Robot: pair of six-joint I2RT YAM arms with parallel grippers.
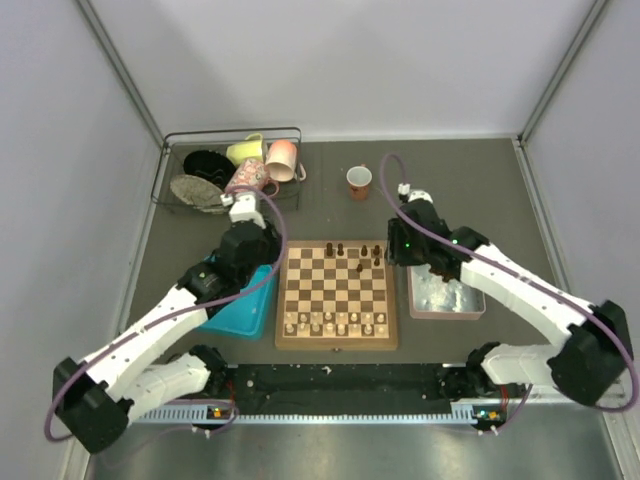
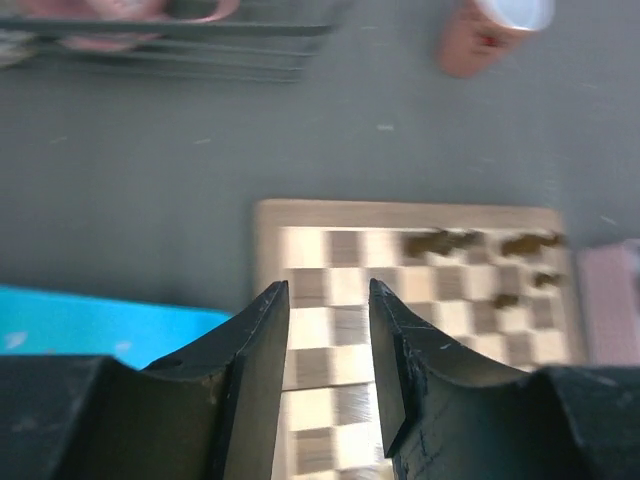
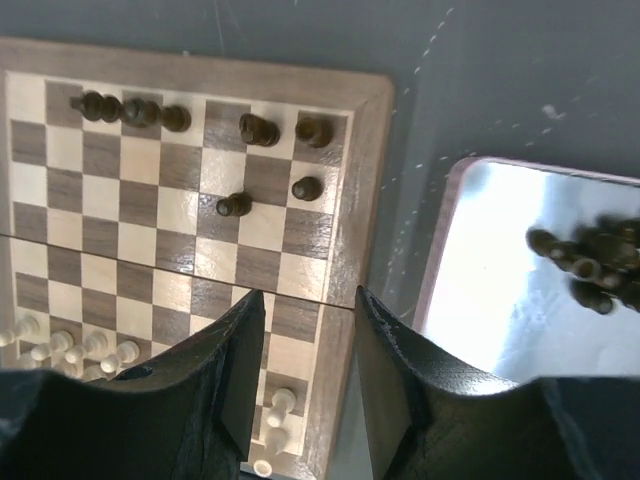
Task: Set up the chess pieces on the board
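Top view
- Board: the chessboard lies in the middle of the table, between a blue tray and a grey tray.
- Dark side: a few dark chess pieces stand by the board's far edge.
- Pale side: the pale pieces fill the near edge.

Left wrist view
- Left gripper: its fingers are a little apart and hold nothing. It hangs over the board's left edge.
- Worry: this picture is blurry, so I cannot tell how high it is. If it swings across low, it could bump the standing pieces.

Right wrist view
- Right gripper: there is a narrow gap between the fingers and nothing in it. It hangs over the board's right edge, beside the grey tray.
- Worry 1: dark pieces stand close to it, so a drop here could knock them over.
- Worry 2: the dark chess pieces in the tray lie in a heap, touching. A grab could catch 2, or 1 could slip out.
- Worry 3: the dark ones on the far row stand close together. Putting 1 more beside them could tip the next one.
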